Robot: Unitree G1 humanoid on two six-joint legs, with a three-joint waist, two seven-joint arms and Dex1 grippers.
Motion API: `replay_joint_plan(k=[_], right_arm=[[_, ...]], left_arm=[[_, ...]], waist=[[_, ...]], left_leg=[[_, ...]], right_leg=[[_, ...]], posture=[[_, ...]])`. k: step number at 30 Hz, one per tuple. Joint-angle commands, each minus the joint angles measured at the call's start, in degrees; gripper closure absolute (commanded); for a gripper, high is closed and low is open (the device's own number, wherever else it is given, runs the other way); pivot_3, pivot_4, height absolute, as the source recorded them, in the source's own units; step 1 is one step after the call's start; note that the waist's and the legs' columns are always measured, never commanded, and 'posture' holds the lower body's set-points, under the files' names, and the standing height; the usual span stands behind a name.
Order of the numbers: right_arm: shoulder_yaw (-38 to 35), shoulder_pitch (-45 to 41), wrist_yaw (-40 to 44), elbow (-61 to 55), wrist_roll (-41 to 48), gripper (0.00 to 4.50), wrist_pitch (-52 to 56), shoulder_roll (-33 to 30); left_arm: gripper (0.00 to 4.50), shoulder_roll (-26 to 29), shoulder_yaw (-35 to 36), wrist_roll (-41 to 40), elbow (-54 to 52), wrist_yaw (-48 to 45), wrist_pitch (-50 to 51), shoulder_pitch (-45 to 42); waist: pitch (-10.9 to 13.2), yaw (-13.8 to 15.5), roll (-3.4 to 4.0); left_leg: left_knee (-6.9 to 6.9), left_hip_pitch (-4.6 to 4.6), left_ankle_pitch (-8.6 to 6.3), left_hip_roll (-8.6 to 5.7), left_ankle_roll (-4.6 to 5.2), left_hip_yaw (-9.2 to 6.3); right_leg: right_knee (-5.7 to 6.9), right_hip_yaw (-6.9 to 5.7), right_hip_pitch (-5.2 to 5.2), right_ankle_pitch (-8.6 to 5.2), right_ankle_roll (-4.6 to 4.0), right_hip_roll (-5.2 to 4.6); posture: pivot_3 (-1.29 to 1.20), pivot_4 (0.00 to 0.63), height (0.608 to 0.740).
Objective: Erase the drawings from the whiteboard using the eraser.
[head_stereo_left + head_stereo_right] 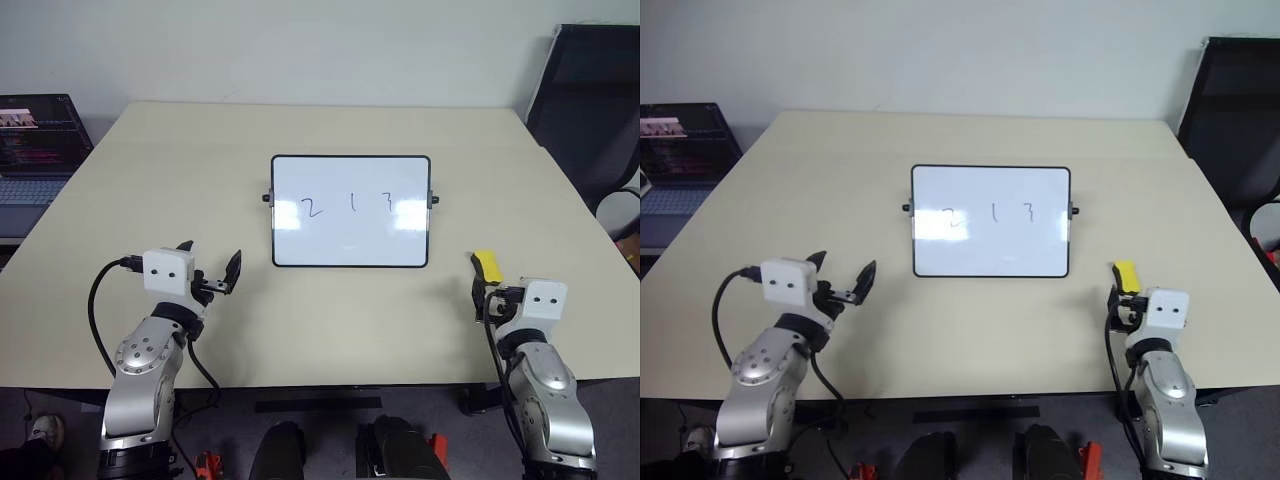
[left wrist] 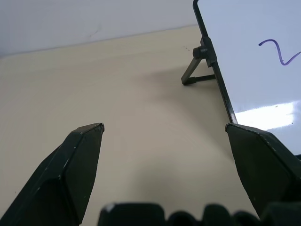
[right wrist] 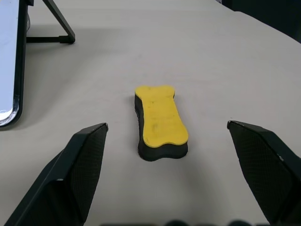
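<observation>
Right gripper (image 3: 167,129) jaws are spread wide, nothing held; the eraser (image 3: 160,121) is seen lying flat on the table (image 1: 150,210) just ahead, centred between the 2 fingers, long axis in line with them. Left gripper (image 1: 212,268) is likewise released and empty, left of the whiteboard (image 1: 350,212). The drawings (image 1: 350,204), 3 marks, are intact. Judged step: pickup. A straight advance is advised, jaws closed across the narrow waist, yellow face kept up.
</observation>
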Motion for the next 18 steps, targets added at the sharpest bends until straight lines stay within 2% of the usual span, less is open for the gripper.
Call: replay_joint_plan(k=[1,3,11,14,18], right_arm=[[-0.2,-1.32,0.31,-1.21,-0.14,0.04,0.26,-0.93],[-0.16,-2.14,0.71,-1.05,0.08,0.04,0.74,-1.37],[1.39,-10.08,2.81,4.66,-0.34,0.04,6.05,-4.55],[1.34,-14.1,3.92,8.41,0.38,0.04,9.08,-6.2],[-0.25,-17.2,3.38,10.93,1.35,0.04,12.25,-7.07]], left_arm=[[0.0,0.09,-0.56,-3.76,-2.4,-2.48,0.55,-3.37],[0.0,0.14,-1.41,-6.13,-3.39,-4.39,1.86,-5.09],[0.0,3.07,-13.64,-15.76,-4.28,-23.1,9.1,-13.95],[0.0,5.11,-19.16,-16.43,-0.13,-32.98,9.74,-17.19],[0.0,5.57,-21.94,-14.16,4.39,-37.73,6.58,-19.75]], waist=[[0.0,0.03,0.0],[0.0,0.07,0.0],[0.0,-0.04,-0.01],[0.03,-0.2,0.04],[0.03,-0.47,0.05]], left_leg=[[0.0,0.0,0.0,0.0,0.0,-0.01],[0.02,0.0,0.0,-0.01,0.0,-0.01],[0.04,0.0,0.0,-0.14,0.0,0.09],[0.03,-0.01,0.0,-0.11,0.01,0.04],[0.04,0.01,0.01,-0.11,0.01,0.02]], right_leg=[[0.0,0.0,0.0,0.0,0.0,0.0],[0.01,-0.01,0.01,-0.01,-0.03,0.06],[-0.04,0.02,0.02,0.2,0.34,0.2],[-0.02,0.02,0.01,0.19,0.32,0.26],[0.02,0.01,0.0,0.19,0.31,0.29]], posture=[[0.0,0.15,0.74],[0.0,0.15,0.74],[0.0,0.15,0.74],[0.0,0.15,0.74],[0.0,0.15,0.74]])
